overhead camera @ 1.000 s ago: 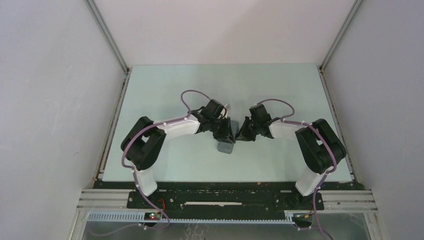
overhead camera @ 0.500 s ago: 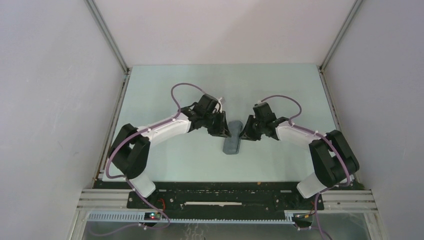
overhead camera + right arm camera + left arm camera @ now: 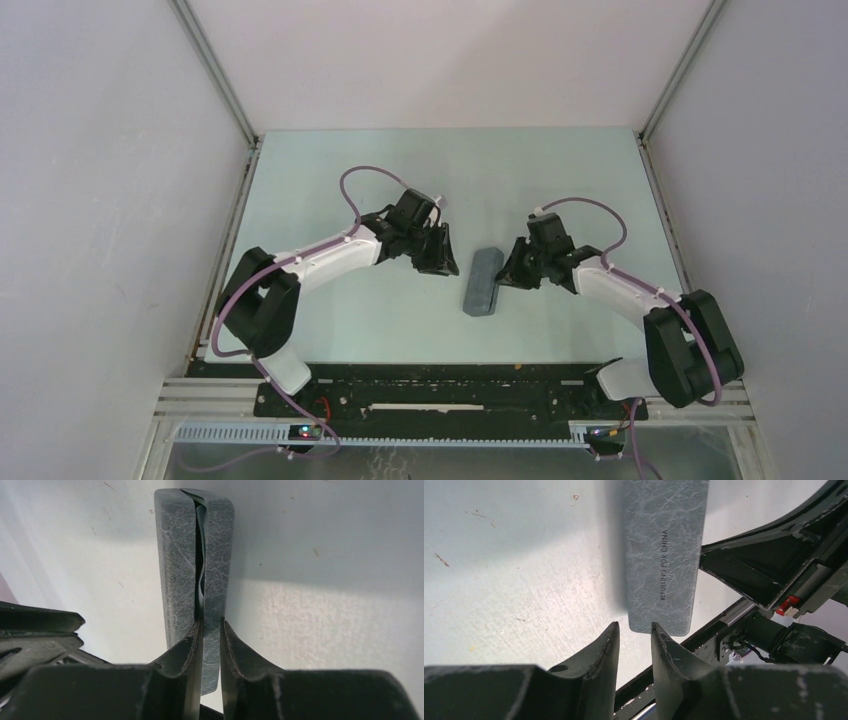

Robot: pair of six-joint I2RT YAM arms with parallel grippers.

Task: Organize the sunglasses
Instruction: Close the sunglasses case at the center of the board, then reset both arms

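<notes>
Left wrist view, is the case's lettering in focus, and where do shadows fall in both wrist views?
Left wrist view: lettering on the case is crisp, a dark shadow lies along its left edge; right wrist view: the seam is sharp, shade covers the table at the top.

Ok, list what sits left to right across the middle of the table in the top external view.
left gripper → slate-grey oblong rounded case → right gripper, its tips close by the case's right edge.
</notes>
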